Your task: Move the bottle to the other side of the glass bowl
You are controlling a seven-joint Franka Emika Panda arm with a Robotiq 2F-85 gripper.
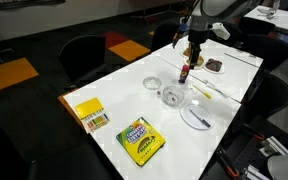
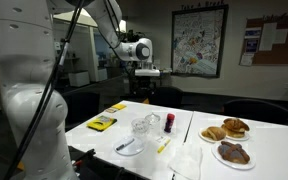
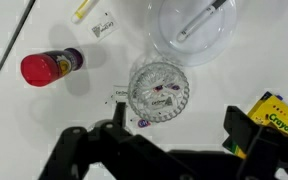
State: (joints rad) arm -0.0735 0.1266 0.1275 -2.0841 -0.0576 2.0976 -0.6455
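Crayola box (image 3: pixel 277 112): cut off at the wrist view's edge. Gripper (image 3: pixel 169 128): jaws spread wide, holding nothing, above glass bowl (image 3: pixel 160 92). 1 bottle (image 3: pixel 52 66) stands apart, untouched.

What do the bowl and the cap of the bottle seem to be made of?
The glass bowl looks like clear glass: the white table shows through it and its ribbed wall glints. The bottle has a red cap, probably plastic, opaque with a soft sheen; its dark body could be glass or plastic.
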